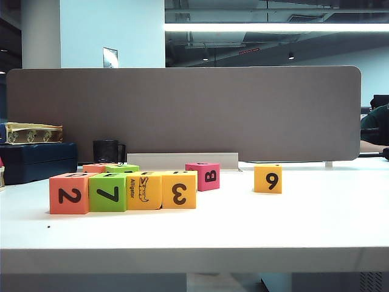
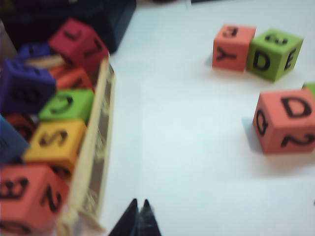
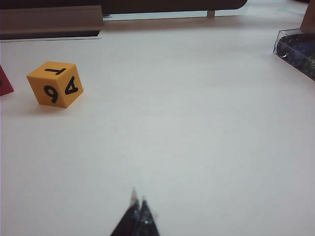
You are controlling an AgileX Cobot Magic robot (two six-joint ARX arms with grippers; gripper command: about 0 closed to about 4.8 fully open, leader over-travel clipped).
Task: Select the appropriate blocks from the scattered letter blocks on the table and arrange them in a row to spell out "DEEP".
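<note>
Left end effector, clenched and empty, hovers over bare worktop beside a tray of spare cubes; right end effector, likewise clenched on nothing, hangs over open worktop near the 9 cube. Neither arm appears in the exterior view. Four blocks stand touching in a row at front left: the 2 block, 7 block, alligator block and 3 block, with two more cubes just behind them and the B cube near the row's right end. Only the first block's top letter, a D, reads clearly; the others are too foreshortened to confirm, so a wrong face turned up could go unnoticed. Any low sweep of the left arm across the row risks nudging a block out of line, since the cubes sit loose and close together.
</note>
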